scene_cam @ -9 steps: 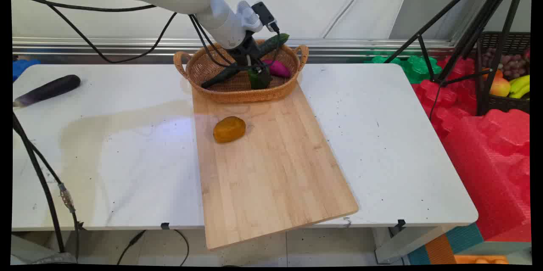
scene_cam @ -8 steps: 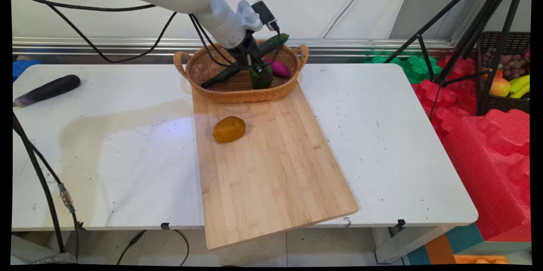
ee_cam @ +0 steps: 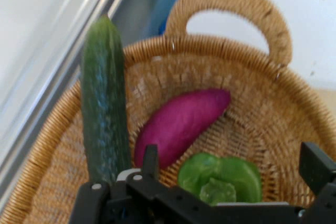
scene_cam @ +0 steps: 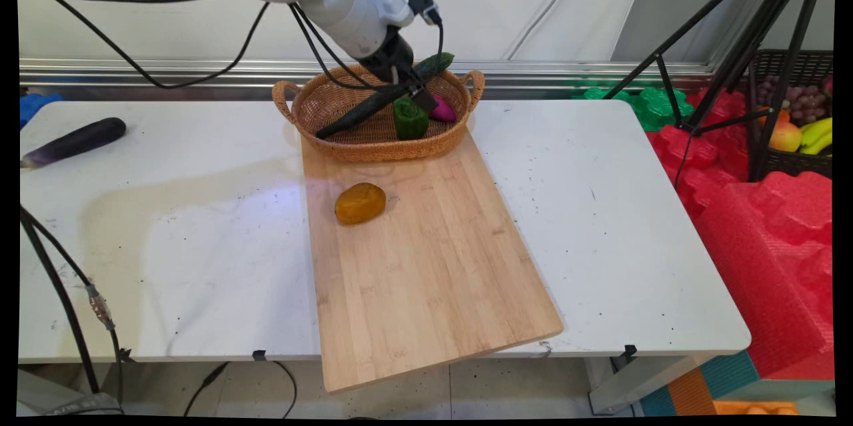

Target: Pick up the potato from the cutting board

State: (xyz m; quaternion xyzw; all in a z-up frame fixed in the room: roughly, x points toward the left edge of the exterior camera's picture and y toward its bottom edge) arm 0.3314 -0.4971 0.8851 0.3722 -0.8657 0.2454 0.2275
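My gripper hangs open just above a wicker basket at the table's far side. Right under it a green bell pepper lies in the basket, free of the fingers. Beside the pepper lies a purple sweet potato. A long cucumber leans across the basket with its tip over the far rim. In the hand view the gripper has its fingers wide apart, above the pepper. Behind it are the sweet potato, the cucumber and the basket's handle.
The basket rests on the far end of a wooden cutting board, which overhangs the table's near edge. An orange-brown potato sits on the board. A dark eggplant lies at the table's far left. A tripod and fruit crate stand at right.
The gripper has risen off the green pepper. The pepper stays in the basket.
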